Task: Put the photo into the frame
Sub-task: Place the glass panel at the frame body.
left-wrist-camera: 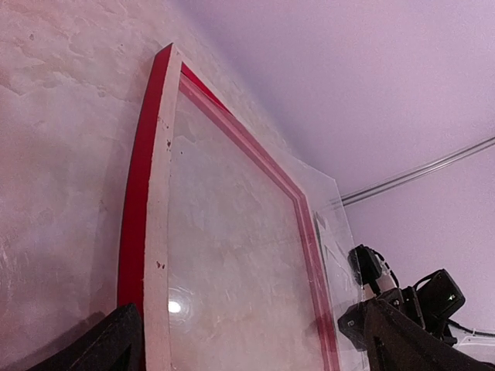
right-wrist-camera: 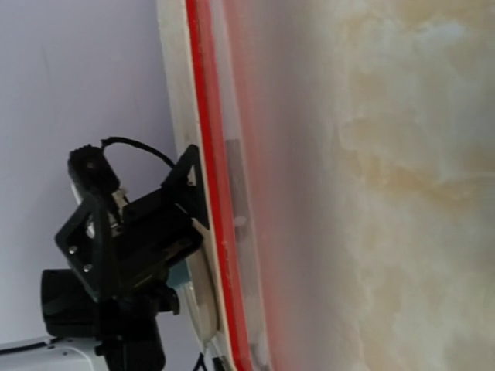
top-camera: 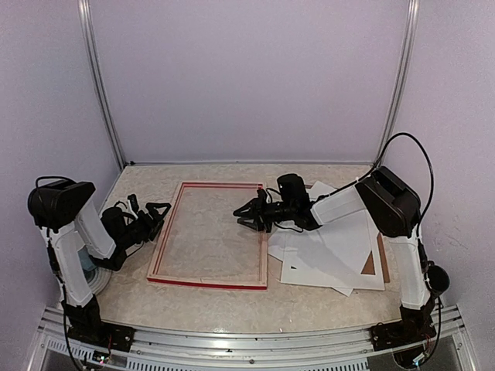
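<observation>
Plainly, the frame (top-camera: 209, 281) lies flat, pale wood back up, between the wide-spread, empty left fingers (left-wrist-camera: 116, 344) and the right fingers (top-camera: 244, 209), which hover partly apart over its right rail, gripping nothing visible. It looks stiff, its clear pane (left-wrist-camera: 232, 294) fragile: best held by a rail. The photo, probably light and floppy, is among the white sheets (top-camera: 329, 251) under the right arm; which one, I cannot tell.

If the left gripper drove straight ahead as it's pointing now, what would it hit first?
Most likely the left rail of the large red picture frame, just ahead of the left gripper; height unclear.
</observation>
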Controlling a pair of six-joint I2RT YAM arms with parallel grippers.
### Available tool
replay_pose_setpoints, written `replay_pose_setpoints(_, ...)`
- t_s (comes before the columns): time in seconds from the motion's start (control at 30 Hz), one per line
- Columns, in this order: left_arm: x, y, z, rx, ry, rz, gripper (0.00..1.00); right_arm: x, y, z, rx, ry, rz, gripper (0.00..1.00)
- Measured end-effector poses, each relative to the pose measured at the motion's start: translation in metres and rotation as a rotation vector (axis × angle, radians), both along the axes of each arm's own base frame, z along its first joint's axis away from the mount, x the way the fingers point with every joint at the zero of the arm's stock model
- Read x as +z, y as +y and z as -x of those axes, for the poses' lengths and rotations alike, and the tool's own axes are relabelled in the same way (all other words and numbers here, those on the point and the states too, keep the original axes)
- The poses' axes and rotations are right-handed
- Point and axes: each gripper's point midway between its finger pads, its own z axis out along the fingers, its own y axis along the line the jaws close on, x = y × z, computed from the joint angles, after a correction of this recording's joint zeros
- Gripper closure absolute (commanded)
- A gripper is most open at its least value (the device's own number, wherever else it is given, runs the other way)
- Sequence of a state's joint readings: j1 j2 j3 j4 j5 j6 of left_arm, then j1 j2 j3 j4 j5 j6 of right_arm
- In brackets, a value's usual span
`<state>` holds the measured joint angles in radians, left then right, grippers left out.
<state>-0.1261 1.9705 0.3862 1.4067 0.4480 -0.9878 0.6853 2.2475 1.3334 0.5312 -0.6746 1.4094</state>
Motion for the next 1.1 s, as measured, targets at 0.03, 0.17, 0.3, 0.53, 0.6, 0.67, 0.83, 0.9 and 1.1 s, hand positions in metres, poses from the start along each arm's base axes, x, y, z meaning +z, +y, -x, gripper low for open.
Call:
replay_pose_setpoints(0.03,0.0,0.0,0.0,0.0,0.0,0.0,0.01,0.0,0.0,0.0,0.003,-0.003,0.01,0.65)
replay_pose_setpoints(0.17,0.0,0.0,0.0,-0.001,0.0,0.0,0.01,-0.003,-0.001,-0.001,0.009,-0.008,0.04,0.62)
replay_pose_setpoints(0.3,0.0,0.0,0.0,-0.001,0.0,0.001,0.01,-0.005,-0.003,0.0,0.013,-0.014,0.075,0.59)
replay_pose_setpoints(0.53,0.0,-0.001,0.001,-0.009,-0.003,0.002,0.01,0.002,-0.005,-0.002,0.015,-0.044,0.119,0.52)
replay_pose_setpoints(0.6,0.0,-0.002,0.001,-0.013,-0.004,0.003,0.01,0.004,-0.006,-0.002,0.014,-0.055,0.133,0.5)
replay_pose_setpoints(0.67,0.0,-0.003,0.001,-0.015,-0.006,0.004,0.01,0.006,-0.008,-0.003,0.013,-0.062,0.146,0.49)
replay_pose_setpoints(0.83,0.001,-0.004,0.002,-0.019,-0.005,0.006,0.01,0.015,-0.008,-0.004,0.011,-0.092,0.165,0.47)
replay_pose_setpoints(0.9,0.0,-0.004,0.002,-0.019,-0.005,0.006,0.01,0.014,-0.008,-0.004,0.012,-0.097,0.176,0.46)
replay_pose_setpoints(1.1,0.0,-0.004,0.002,-0.02,-0.005,0.006,0.01,0.006,-0.011,-0.001,0.016,-0.101,0.218,0.46)
